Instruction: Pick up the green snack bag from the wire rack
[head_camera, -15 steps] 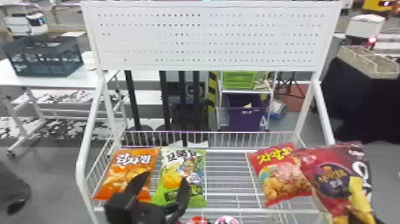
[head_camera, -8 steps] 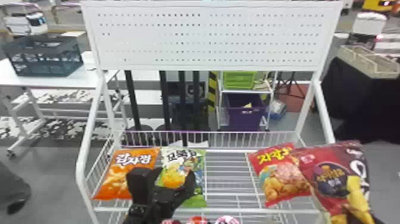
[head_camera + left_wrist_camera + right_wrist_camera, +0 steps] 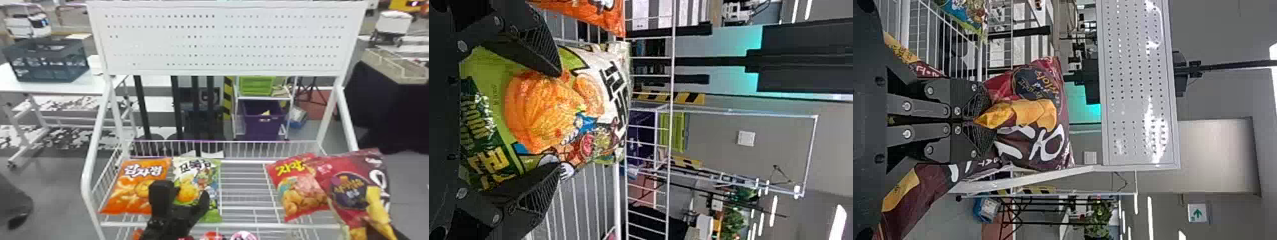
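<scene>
The orange bag (image 3: pixel 127 191) edges against the green bag (image 3: pixel 199 175) on the rack (image 3: pixel 242 226); the left gripper (image 3: pixel 184 188), 2 fingers spread, grips nothing before the green bag, partly hiding it. Open wires separate it from the red bag (image 3: pixel 300 188), overlapped by the maroon bag (image 3: pixel 351 185), clamped in the mostly hidden right gripper (image 3: pixel 400 235).
</scene>
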